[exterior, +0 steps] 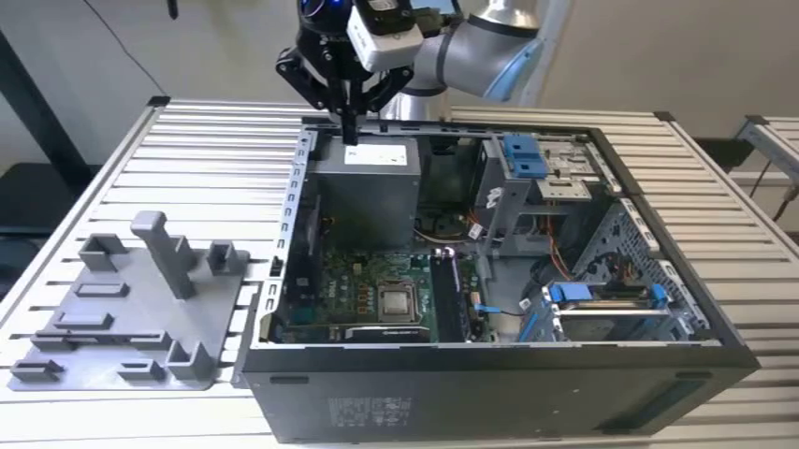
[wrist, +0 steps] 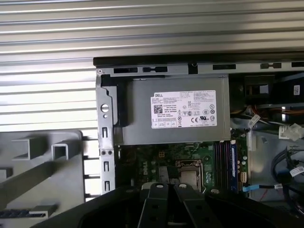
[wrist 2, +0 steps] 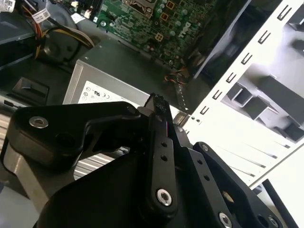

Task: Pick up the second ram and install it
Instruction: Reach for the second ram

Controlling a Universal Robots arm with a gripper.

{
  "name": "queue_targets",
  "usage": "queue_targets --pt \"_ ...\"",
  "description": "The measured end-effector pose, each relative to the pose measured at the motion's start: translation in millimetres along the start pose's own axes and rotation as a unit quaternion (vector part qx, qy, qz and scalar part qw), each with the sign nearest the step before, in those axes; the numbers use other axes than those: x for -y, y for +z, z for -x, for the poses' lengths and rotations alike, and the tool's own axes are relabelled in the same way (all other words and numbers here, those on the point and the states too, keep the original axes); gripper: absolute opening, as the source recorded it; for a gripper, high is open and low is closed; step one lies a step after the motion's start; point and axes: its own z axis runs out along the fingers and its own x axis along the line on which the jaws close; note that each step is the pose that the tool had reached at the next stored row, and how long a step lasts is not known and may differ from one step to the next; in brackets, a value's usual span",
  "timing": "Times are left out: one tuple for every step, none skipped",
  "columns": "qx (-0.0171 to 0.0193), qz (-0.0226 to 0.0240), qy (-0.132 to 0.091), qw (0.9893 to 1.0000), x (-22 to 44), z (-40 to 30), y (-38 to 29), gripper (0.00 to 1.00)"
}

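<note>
— So, what do you count?

— One arm (exterior: 481,42) with one gripper (exterior: 351,134), one open computer case (exterior: 500,393), one grey power supply (exterior: 369,201) bearing one pale label (exterior: 374,155), one green motherboard (exterior: 362,271) with one square silver chip (exterior: 397,301), and several blue latches (exterior: 526,154) (exterior: 600,292). At the exterior view's left sits one grey fixture (exterior: 138,304) with one tall post (exterior: 163,253).

— And the memory stick?

— One long dark strip, which I take for the second ram (exterior: 107,334), lies in a slot of the fixture, lower left of the exterior view, well apart from the gripper. It is thin and hard to make out there.

— Anything cut off?

— In the first wrist view the second ram (wrist: 23,213) runs out past the frame edge. The arm's upper links leave the top of the exterior view. The memory slots (exterior: 455,299) beside the chip are dark; I cannot tell what sits in them.

— The pose?

— The arm reaches in at the upper middle, wrist turned so the fingers (wrist 2: 159,142) point straight down over the power supply's far edge. They are pressed together, tips meeting, with nothing between them.
</note>
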Motion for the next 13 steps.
queue_targets --pt "-0.0001 -0.0001 0.000 1.0000 0.2 -1.9 0.2 0.11" --pt "-0.0001 -0.0001 0.000 1.0000 0.4 -3.9 0.4 0.11" --pt "-0.0002 -0.0001 0.000 1.0000 0.5 -6.1 0.6 0.11" --pt "-0.0002 -0.0001 0.000 1.0000 0.7 -8.3 0.9 0.11" --pt "-0.0002 0.0000 0.000 1.0000 1.0 -10.9 1.1 0.11" --pt "-0.0003 0.0000 0.000 1.0000 1.2 -13.6 1.3 0.11" --pt "-0.0003 -0.0001 0.000 1.0000 1.4 -16.2 1.5 0.11" --pt "-0.0004 -0.0001 0.000 1.0000 1.7 -18.8 1.7 0.11" --pt "-0.0004 -0.0001 0.000 1.0000 1.9 -21.3 1.9 0.11" --pt "-0.0005 -0.0001 0.000 1.0000 2.1 -23.9 2.1 0.11" --pt "-0.0005 -0.0001 0.000 1.0000 2.4 -26.3 2.3 0.11" --pt "-0.0005 -0.0001 0.000 1.0000 2.6 -28.7 2.6 0.11" --pt "-0.0006 -0.0001 0.000 1.0000 2.9 -31.1 2.7 0.11"
